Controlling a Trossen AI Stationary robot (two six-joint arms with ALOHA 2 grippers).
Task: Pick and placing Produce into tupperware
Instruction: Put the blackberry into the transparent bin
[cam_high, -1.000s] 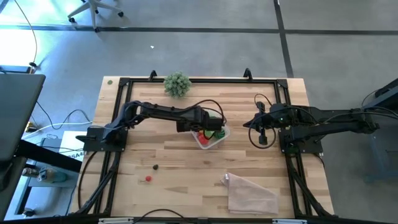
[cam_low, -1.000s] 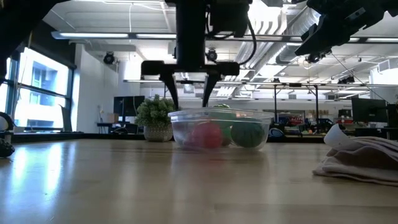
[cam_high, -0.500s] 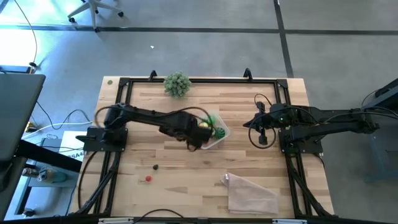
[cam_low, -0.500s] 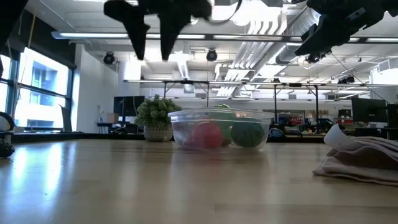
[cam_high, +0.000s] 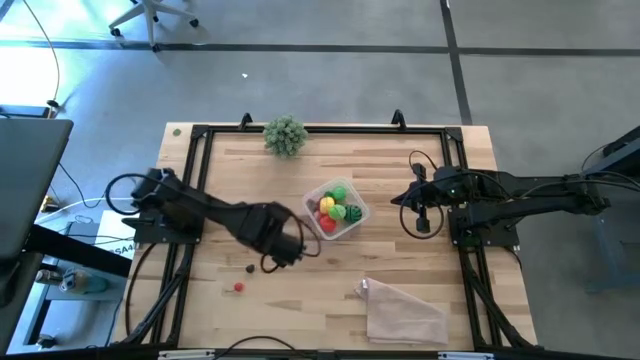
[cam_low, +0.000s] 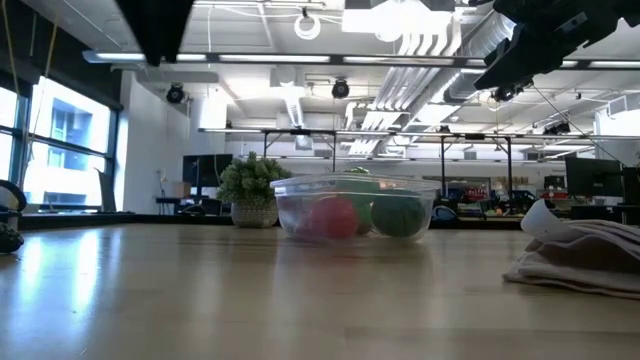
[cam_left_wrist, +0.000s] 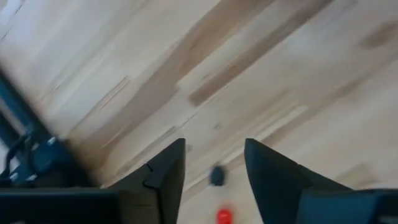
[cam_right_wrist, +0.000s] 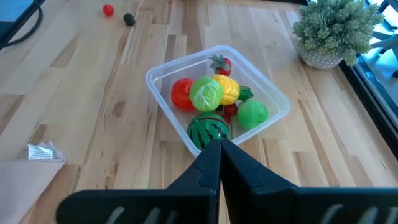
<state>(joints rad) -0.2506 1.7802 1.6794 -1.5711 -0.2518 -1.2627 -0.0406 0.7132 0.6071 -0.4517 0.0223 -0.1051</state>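
Open-plan lab (exposed ceiling ducts (cam_low: 440, 40))

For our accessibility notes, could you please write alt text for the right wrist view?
A clear tupperware on a wooden table holds toy produce, with a striped melon ball at its near corner. The shut right gripper points at it. A small red piece and a dark berry lie far off; a leafy clump stands aside.

From overhead we're looking straight down on the whole table (cam_high: 300, 300), from table height we're peering level across it into the room, and both are sharing the tupperware (cam_high: 337, 209) that the right wrist camera is facing close up.
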